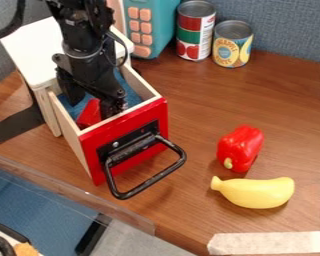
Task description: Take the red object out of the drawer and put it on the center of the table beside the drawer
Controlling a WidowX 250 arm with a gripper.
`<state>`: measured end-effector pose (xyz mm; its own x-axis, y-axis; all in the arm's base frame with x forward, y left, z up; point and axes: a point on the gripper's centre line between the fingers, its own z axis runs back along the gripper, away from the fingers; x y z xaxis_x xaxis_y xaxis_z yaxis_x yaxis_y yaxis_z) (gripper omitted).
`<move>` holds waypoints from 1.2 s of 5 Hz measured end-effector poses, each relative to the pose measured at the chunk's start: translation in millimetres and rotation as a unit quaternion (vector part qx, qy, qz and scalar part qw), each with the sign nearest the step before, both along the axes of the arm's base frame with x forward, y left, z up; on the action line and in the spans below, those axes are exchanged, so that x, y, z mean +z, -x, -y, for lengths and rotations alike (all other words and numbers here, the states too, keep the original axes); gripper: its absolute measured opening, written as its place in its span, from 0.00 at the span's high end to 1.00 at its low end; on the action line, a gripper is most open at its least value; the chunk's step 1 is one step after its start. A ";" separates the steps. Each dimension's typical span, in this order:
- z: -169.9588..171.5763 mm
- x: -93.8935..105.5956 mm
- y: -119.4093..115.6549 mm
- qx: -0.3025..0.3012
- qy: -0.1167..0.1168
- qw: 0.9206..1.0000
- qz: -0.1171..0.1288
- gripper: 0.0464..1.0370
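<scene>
The black gripper [90, 104] hangs down inside the open drawer [132, 142], its two fingers spread apart. Low in the drawer, near its red front panel, lies the red object [89, 114], partly hidden by the drawer wall and the right finger. It shows below the gap between the fingers; whether either finger touches it, I cannot tell. Right of the drawer is the brown table [189, 100].
A black loop handle [149, 182] juts from the drawer front. To the right lie a red pepper [240, 148] and a yellow banana [255, 192]. Two cans [196, 30] [233, 44] and a teal toy [151, 25] stand at the back.
</scene>
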<state>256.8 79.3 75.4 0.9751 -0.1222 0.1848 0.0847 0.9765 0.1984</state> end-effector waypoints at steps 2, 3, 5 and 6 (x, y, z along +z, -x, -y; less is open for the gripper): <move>-4.9 -12.2 -0.9 0.012 -0.012 1.000 -0.009 0.04; -5.7 -13.8 1.4 0.018 -0.014 1.000 -0.013 0.08; 5.8 -2.5 8.3 0.018 0.011 1.000 -0.010 0.30; 8.5 23.3 9.3 0.012 0.015 1.000 0.011 0.30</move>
